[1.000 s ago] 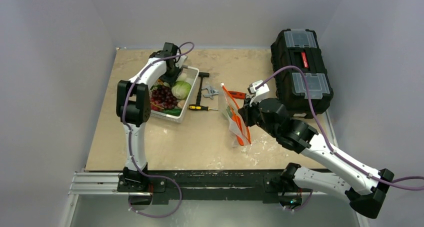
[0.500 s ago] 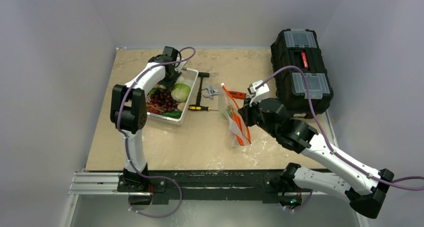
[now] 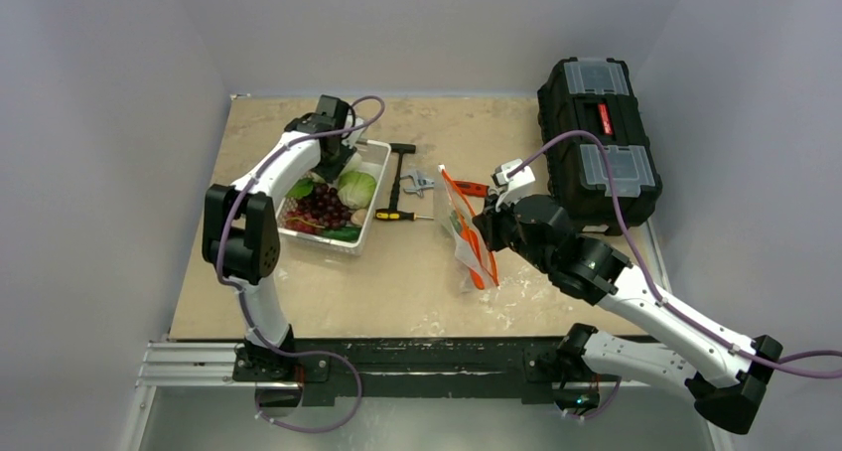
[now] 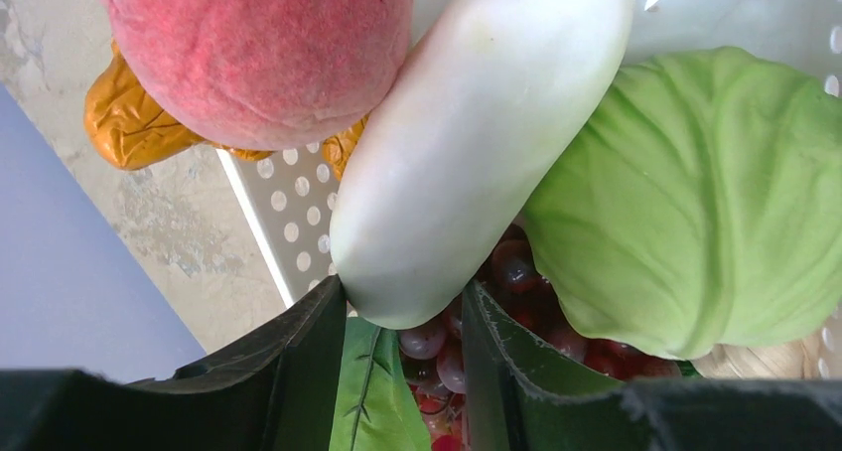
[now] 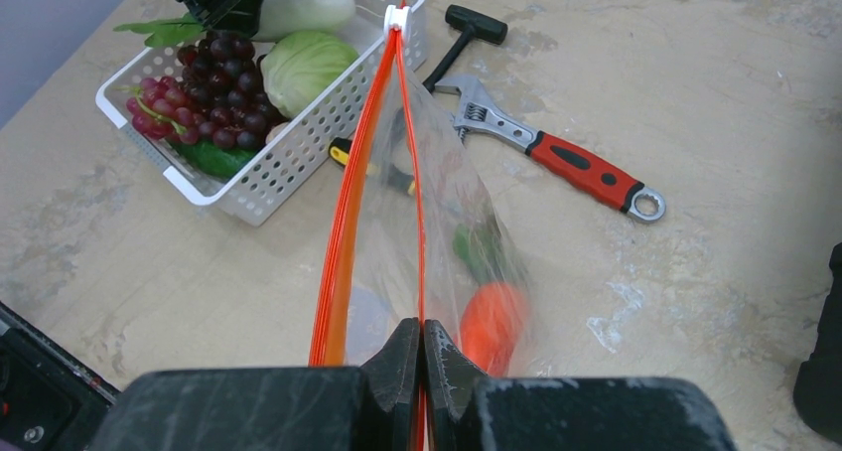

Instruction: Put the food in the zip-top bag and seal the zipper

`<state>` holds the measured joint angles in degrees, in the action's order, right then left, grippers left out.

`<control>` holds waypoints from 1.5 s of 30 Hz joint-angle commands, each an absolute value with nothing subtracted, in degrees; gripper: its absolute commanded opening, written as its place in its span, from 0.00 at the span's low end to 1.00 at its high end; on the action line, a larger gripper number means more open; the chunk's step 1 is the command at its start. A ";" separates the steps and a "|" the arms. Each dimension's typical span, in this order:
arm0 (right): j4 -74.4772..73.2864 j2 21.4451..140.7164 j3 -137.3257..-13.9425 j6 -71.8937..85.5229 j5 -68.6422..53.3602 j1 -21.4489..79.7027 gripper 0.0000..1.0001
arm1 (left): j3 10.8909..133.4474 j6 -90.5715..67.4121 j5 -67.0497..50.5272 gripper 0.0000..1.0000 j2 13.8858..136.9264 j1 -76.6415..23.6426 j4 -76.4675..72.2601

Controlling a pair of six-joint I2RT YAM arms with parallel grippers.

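My left gripper reaches into the far end of the white basket and is shut on the tip of the white radish. Round the radish lie the pink peach, green cabbage, dark grapes and orange bits. My right gripper is shut on one lip of the zip-top bag and holds it upright on the table. The mouth gapes between the two red-orange zipper strips. An orange carrot lies inside the bag.
A hammer, a yellow-handled screwdriver and a red-handled wrench lie between basket and bag. A black toolbox stands at the back right. A green cucumber lies in the basket's near corner.
The left arm's elbow has swung left and the basket has shifted a little toward the table's near edge. The right arm and bag have not moved.
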<state>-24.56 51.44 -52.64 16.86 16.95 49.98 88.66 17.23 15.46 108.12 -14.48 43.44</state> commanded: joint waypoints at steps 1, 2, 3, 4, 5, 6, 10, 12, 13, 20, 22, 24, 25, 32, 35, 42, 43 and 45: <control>-22.12 51.50 -53.22 16.58 16.60 50.18 0.00 | 86.75 18.93 13.50 0.19 103.07 -15.75 46.41; -22.07 51.50 -53.19 16.60 16.61 50.19 0.00 | 86.45 19.00 12.61 0.19 102.41 -15.88 46.91; -22.08 51.50 -53.18 16.58 16.64 50.23 0.00 | 86.13 18.76 11.74 0.19 101.59 -16.09 47.48; -22.01 51.55 -53.17 16.60 16.69 50.19 0.00 | 85.89 18.42 10.85 0.19 100.67 -16.23 47.94; -22.04 51.59 -53.18 16.53 16.62 50.19 0.00 | 85.67 17.90 10.13 0.18 99.44 -16.32 48.20; -22.05 51.64 -53.25 16.52 16.61 50.19 0.00 | 85.68 17.14 9.62 0.18 98.44 -16.34 48.76; -22.08 52.02 -54.07 16.53 16.34 50.20 0.00 | 85.78 12.25 8.28 0.15 92.80 -16.35 51.04; -21.62 52.31 -54.72 16.57 15.57 50.19 0.00 | 85.61 9.64 6.59 0.14 90.15 -16.34 51.14; -21.50 52.65 -55.25 16.53 15.03 50.19 0.00 | 85.94 8.16 5.60 0.12 89.04 -16.35 51.69; -25.62 53.39 -60.34 20.02 17.59 50.19 0.00 | 84.36 -4.18 -5.35 0.00 81.43 -16.40 53.30; -27.81 52.76 -62.18 20.34 19.40 50.19 0.00 | 82.73 -7.81 -9.01 0.00 78.74 -16.42 52.36; -30.58 51.70 -63.93 20.26 21.77 50.14 0.00 | 80.03 -11.89 -12.26 0.00 75.02 -16.39 50.21; -32.22 50.65 -64.83 19.98 23.35 50.18 0.00 | 78.93 -14.03 -13.47 0.00 73.39 -16.35 48.75; -46.66 45.94 -71.18 20.52 33.40 50.20 0.00 | 74.17 -27.64 -27.50 0.00 66.03 -16.48 42.45; -49.64 45.85 -71.89 22.01 33.75 50.23 0.00 | 69.34 -34.99 -34.09 0.00 62.51 -17.47 37.70; -36.03 51.15 -61.87 28.34 21.02 50.19 0.00 | 54.67 -53.12 -38.12 0.00 51.53 -24.73 24.91; -31.89 51.90 -59.56 29.18 19.15 50.25 0.00 | 52.78 -55.69 -38.44 0.00 49.71 -25.37 22.58; -20.61 53.22 -52.75 31.90 16.14 50.27 0.00 | 48.94 -61.97 -37.09 0.00 44.07 -26.41 20.53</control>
